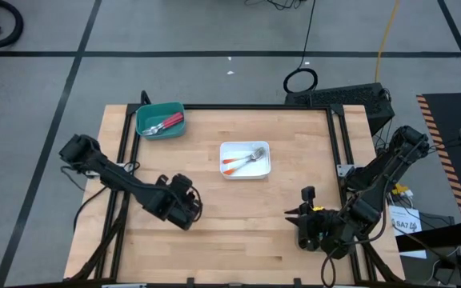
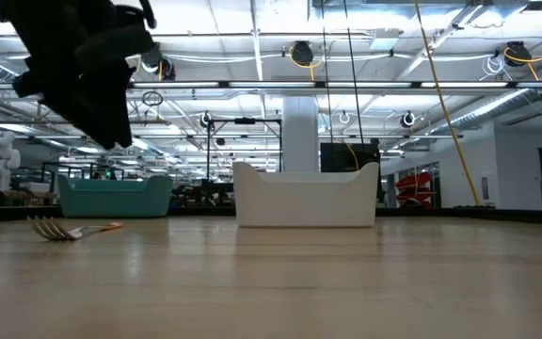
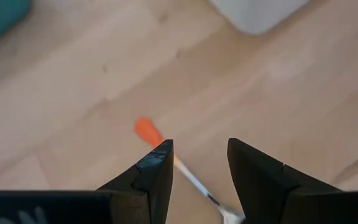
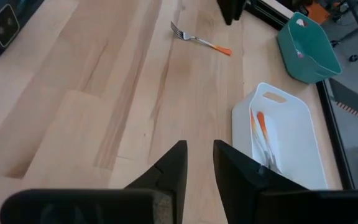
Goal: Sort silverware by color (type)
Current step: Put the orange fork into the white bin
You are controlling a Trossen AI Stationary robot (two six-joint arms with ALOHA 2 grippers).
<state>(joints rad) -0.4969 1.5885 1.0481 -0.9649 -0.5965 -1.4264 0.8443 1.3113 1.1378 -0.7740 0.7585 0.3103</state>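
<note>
Left gripper (image 3: pixel 197 163): parted, empty, poised above an orange fork (image 4: pixel 199 40) lying loose on the table (image 1: pixel 238 224).
Fork handle runs between the fingers (image 3: pixel 154 177); to grip well, I'd say descend straight, centre the thin handle, close near mid-length. White tray (image 1: pixel 245 159) holds the other orange forks; teal tray (image 1: pixel 160 119) holds red ones. Right gripper (image 4: pixel 197 158): idle at the table's near right edge, fingers slightly apart, holding nothing.

The left arm reaches in from the table's left edge, its left gripper (image 3: pixel 197 162) hanging above the tabletop with its 2 fingers parted. The right arm waits folded near the table's right corner, the right gripper (image 4: pixel 199 163) with a narrow gap between its fingers.
</note>
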